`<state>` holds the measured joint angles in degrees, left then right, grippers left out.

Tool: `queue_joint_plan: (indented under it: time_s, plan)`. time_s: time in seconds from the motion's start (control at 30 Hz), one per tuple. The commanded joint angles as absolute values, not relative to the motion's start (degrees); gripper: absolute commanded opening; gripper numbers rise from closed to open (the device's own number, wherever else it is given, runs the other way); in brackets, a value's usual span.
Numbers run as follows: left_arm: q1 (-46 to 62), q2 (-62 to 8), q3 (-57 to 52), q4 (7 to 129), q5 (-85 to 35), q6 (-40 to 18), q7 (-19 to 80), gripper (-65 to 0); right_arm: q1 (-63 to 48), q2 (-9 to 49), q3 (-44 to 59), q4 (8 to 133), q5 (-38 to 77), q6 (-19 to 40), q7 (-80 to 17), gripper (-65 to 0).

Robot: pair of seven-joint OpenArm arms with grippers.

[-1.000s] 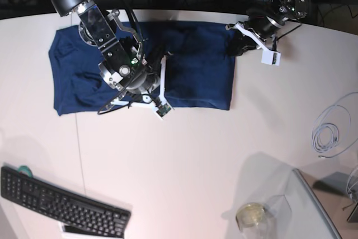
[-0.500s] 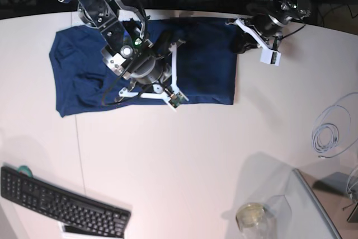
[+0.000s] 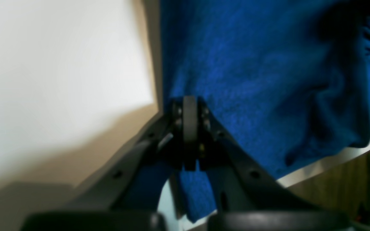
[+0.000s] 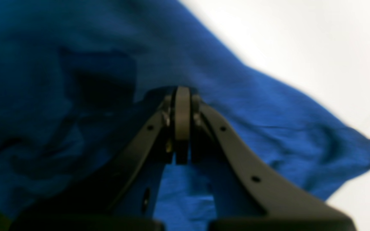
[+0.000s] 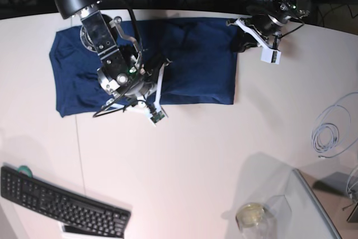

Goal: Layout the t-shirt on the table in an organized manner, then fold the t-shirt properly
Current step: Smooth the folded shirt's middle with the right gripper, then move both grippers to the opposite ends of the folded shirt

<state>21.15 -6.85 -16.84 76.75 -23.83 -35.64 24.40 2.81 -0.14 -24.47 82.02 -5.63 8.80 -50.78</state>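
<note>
The navy t-shirt [image 5: 196, 65] lies spread as a wide rectangle along the far side of the white table [image 5: 196, 160]. The right arm's wrist [image 5: 123, 76] hangs over the shirt's left-middle part and hides its fingers in the base view. In the right wrist view my right gripper [image 4: 181, 96] is shut, its tips sunk into the t-shirt [image 4: 75, 64]. My left gripper [image 5: 241, 42] sits at the shirt's far right corner. In the left wrist view the left gripper [image 3: 185, 106] is shut at the edge of the t-shirt [image 3: 252, 64], where the cloth bunches.
A black keyboard [image 5: 61, 205] lies at the front left. A coiled pale cable [image 5: 327, 132] lies at the right. A glass jar [image 5: 250, 215] and a clear tray [image 5: 313, 205] stand at the front right. A thin dark seam [image 5: 78, 155] crosses the table.
The right arm swung right and toward the far edge, then came back left and toward the front over the shirt. The shirt's lower right edge shifted up slightly. The left gripper stayed at the corner.
</note>
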Motion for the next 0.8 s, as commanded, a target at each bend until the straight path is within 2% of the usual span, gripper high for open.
queue_joint_plan:
  time_s: [0.0,0.2,0.37,0.5,0.63,0.77]
  plan:
    - [21.23,-7.16,-17.01,77.14,-23.96,-35.91,23.96,-65.0,4.18,-0.66,-24.13,82.59,-5.41,8.84,-50.07,-65.0]
    - [21.93,-7.16,-17.54,79.69,-24.13,-36.00,23.87,-65.0,5.05,-0.66,-21.93,87.08,-5.41,8.84,-50.15,-65.0]
    - [24.57,-6.99,-17.54,87.69,-24.22,-36.00,24.13,-65.0,-1.89,-0.48,-20.35,99.56,-5.41,9.01,-50.68,-65.0]
    - [23.96,-5.58,-16.84,93.85,-24.31,-35.82,24.31,-65.0,-6.64,1.63,-20.53,103.34,-5.41,9.01,-50.24,-65.0]
    - [16.40,-3.30,-16.84,93.76,-24.04,-35.74,30.29,-65.0,-9.01,3.47,-20.18,103.08,-5.41,9.01,-50.07,-65.0]
    - [7.87,-2.59,-14.90,85.23,-23.96,-35.65,33.27,-65.0,-10.59,4.35,-19.65,104.13,-5.41,8.92,-50.07,-65.0]
